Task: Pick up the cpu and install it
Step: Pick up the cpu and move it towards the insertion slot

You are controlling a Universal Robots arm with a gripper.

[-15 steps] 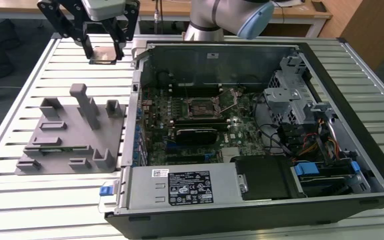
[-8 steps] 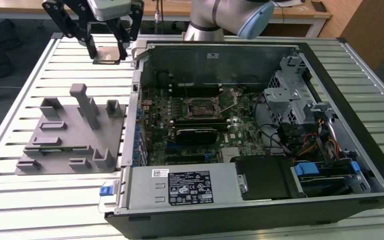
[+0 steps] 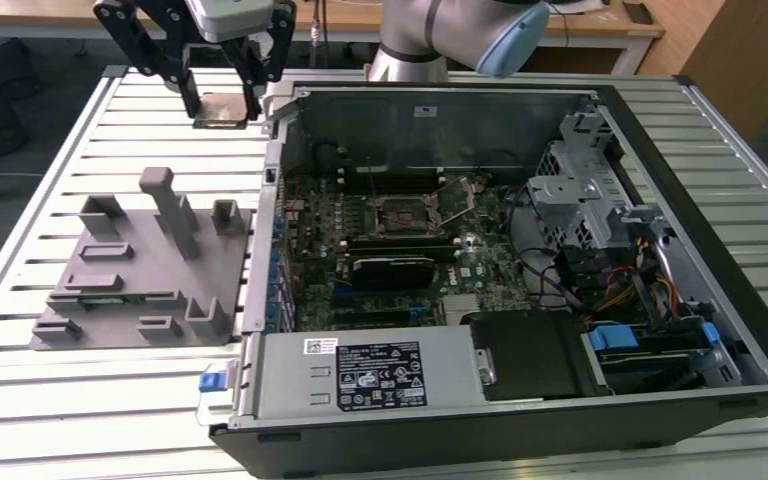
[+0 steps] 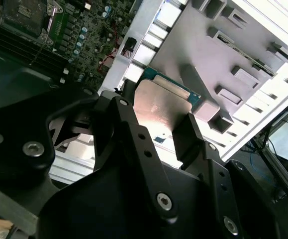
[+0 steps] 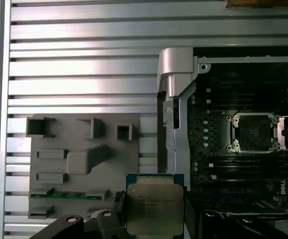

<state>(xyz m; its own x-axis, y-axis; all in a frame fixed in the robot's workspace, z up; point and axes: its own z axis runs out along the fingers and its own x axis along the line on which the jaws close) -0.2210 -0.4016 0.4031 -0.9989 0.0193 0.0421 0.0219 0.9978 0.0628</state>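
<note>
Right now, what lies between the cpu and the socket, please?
The case's silver side wall separates the cpu from the socket in the first wrist view.

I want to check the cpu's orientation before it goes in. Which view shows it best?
The first wrist view: the cpu faces the camera, metal top and green rim plain. The second wrist view shows it slanted, glary, partly behind the gripper. The exterior view shows it small, in its grip.

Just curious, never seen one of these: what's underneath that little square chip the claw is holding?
The gripper holds the cpu in the air above the slatted metal table, near the grey fixture. The spot directly beneath is covered by the chip itself.
</note>
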